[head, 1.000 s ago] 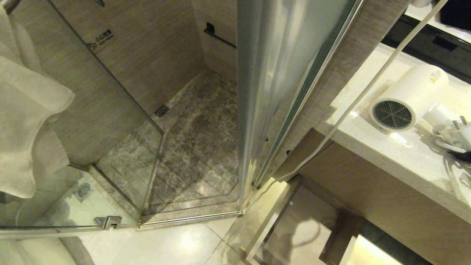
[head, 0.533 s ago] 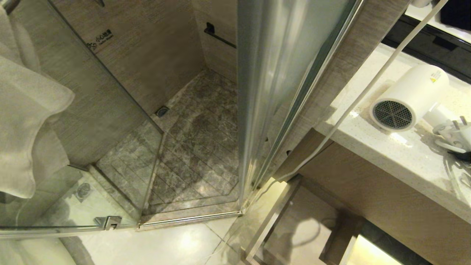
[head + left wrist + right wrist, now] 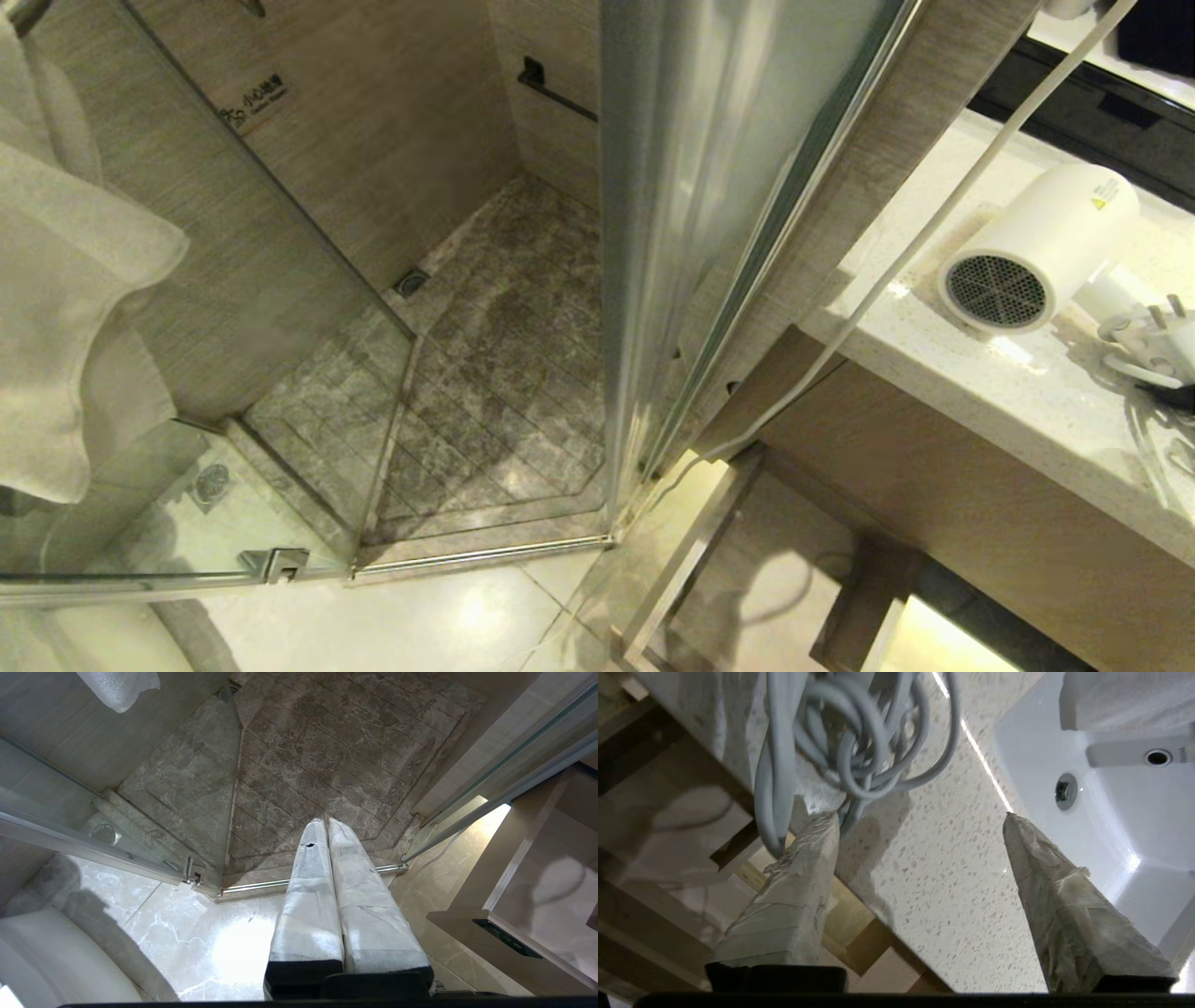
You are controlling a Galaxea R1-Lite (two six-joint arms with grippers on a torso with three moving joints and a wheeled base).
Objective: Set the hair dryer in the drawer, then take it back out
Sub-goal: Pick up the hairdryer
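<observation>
The white hair dryer (image 3: 1036,247) lies on its side on the speckled countertop (image 3: 990,392), mesh grille facing the counter's front edge. Its grey cord (image 3: 859,742) is coiled on the counter and hangs over the edge. My right gripper (image 3: 920,816) is open above the counter's edge, nothing between its fingers, one fingertip (image 3: 822,826) right beside the cord loops. Below the counter the light-wood drawer (image 3: 695,546) stands pulled out, its floor (image 3: 658,826) bare. My left gripper (image 3: 326,822) is shut and empty, hanging over the floor by the shower.
A glass shower door (image 3: 653,233) stands just left of the counter. A white towel (image 3: 65,280) hangs at far left. The white sink basin (image 3: 1111,788) lies beside the right gripper. A pale cable (image 3: 934,224) slants down across the counter's corner.
</observation>
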